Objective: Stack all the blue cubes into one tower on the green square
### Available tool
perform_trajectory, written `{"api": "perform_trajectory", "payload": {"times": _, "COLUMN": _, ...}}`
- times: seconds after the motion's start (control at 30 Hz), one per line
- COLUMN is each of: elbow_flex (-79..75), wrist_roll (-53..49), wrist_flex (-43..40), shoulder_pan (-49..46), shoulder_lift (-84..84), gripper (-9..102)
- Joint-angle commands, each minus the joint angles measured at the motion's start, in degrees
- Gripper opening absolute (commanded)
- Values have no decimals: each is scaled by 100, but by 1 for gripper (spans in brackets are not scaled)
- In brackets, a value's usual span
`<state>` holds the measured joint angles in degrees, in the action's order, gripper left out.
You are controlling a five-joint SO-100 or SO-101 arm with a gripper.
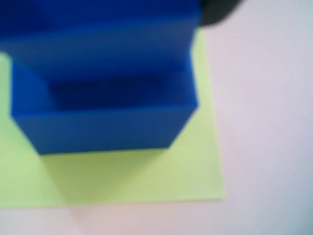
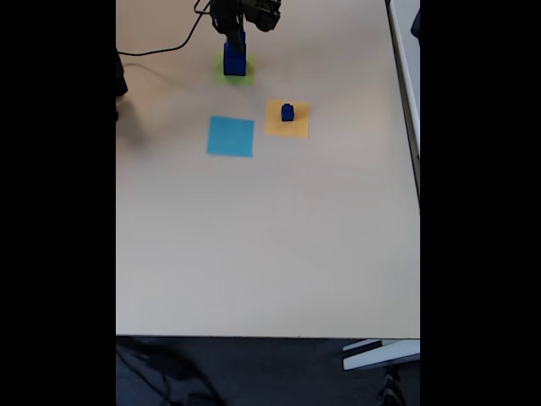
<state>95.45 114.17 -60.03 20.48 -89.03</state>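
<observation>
A stepped tower of blue cubes [image 2: 234, 56] stands on the green square [image 2: 236, 74] at the far end of the table. In the blurred wrist view the tower's large lower cube [image 1: 102, 129] carries a smaller blue cube [image 1: 98, 49] set back on it, with the green square [image 1: 146, 176] under both. My gripper [image 2: 232, 35] hangs right at the tower's top; its jaws are too small and dark to read. A dark part of it shows at the wrist view's top right corner [image 1: 220, 10]. One small blue cube [image 2: 287, 112] sits apart on an orange-yellow square [image 2: 287, 120].
A flat light-blue square [image 2: 231, 136] lies bare in front of the green one. A black cable [image 2: 169, 46] runs across the far left of the table. The table's right edge [image 2: 406, 127] borders another surface. The near half of the tabletop [image 2: 270, 254] is bare.
</observation>
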Motion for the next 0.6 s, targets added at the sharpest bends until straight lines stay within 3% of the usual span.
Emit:
{"api": "perform_trajectory", "payload": {"times": 0.0, "elbow_flex": -185, "wrist_roll": -62, "wrist_flex": 97, "shoulder_pan": -35, "shoulder_lift": -272, "gripper": 18}}
{"api": "perform_trajectory", "payload": {"times": 0.57, "elbow_flex": -439, "wrist_roll": -193, "wrist_flex": 35, "shoulder_pan": -9, "shoulder_lift": -237, "gripper": 21}}
